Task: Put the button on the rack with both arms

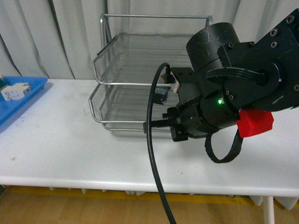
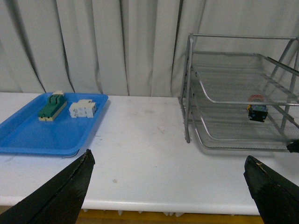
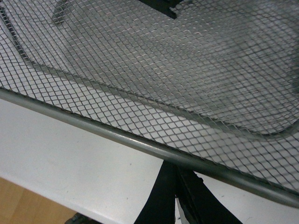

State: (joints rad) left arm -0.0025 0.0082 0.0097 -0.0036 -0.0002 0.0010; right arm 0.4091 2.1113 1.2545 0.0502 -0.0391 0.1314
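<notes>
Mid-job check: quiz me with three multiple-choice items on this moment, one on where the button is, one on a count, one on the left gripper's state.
1. Where is the button?
A. on the blue tray
B. inside the rack
C. on the bare table

2. How many parts lie on the blue tray?
A. none
B. two
C. four

3. The left gripper is:
A. open and empty
B. shut on the button
C. shut on a white part

Key: 1 B, it shows behind the rack's wire mesh; 2 B, a green strip and a white block; 3 A, its fingers stand wide apart with nothing between.
</notes>
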